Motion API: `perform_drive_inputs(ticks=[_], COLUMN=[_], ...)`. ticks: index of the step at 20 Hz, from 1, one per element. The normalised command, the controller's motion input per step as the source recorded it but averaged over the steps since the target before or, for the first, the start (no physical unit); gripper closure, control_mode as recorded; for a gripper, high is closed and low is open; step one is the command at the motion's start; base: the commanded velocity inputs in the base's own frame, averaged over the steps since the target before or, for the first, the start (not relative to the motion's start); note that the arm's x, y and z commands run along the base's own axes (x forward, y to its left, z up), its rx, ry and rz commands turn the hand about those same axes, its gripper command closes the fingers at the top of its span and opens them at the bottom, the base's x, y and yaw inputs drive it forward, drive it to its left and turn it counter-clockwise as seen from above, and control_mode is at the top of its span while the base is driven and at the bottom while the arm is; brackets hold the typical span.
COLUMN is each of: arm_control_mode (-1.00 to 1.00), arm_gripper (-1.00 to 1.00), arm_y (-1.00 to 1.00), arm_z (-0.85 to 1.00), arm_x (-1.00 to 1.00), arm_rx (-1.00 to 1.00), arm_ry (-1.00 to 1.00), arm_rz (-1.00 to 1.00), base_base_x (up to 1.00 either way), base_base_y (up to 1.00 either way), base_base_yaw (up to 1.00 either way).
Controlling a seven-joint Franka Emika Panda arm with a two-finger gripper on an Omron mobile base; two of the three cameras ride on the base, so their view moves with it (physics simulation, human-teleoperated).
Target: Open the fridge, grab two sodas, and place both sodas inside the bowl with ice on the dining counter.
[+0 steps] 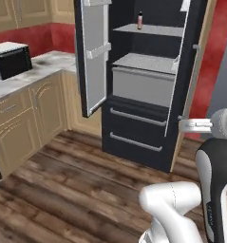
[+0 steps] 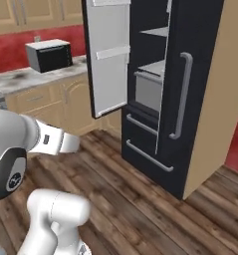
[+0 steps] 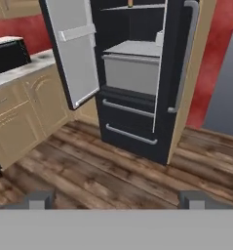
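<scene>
On the far left, a black microwave (image 1: 10,60) sits on the pale stone counter (image 1: 43,66) above tan cabinets (image 1: 29,114). Right of it stands the black fridge (image 1: 134,137), its left door (image 1: 93,57) swung wide and white inside. A slim soda bottle (image 1: 140,20) stands upright on the upper shelf (image 1: 150,30), above a grey crisper drawer (image 1: 143,86). My gripper (image 3: 116,199) hangs over the wood floor (image 3: 113,166), well short of the fridge, fingers (image 3: 40,199) spread wide, grasping nothing.
</scene>
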Motion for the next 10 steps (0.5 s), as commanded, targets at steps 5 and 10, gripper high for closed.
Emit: perform_drive_inputs(ticks=[5,10], arm_control_mode=[1.00,1.00], arm_gripper=[-1.00,-1.00], arm_y=[0.00,0.00], arm_z=[0.00,0.00], arm_x=[0.00,0.00], arm_rx=[0.00,0.00], arm_ry=[0.00,0.00], arm_rz=[0.00,0.00], base_base_x=[0.54,0.55], base_base_y=[0.67,0.54], base_base_yaw=[-0.39,-0.38])
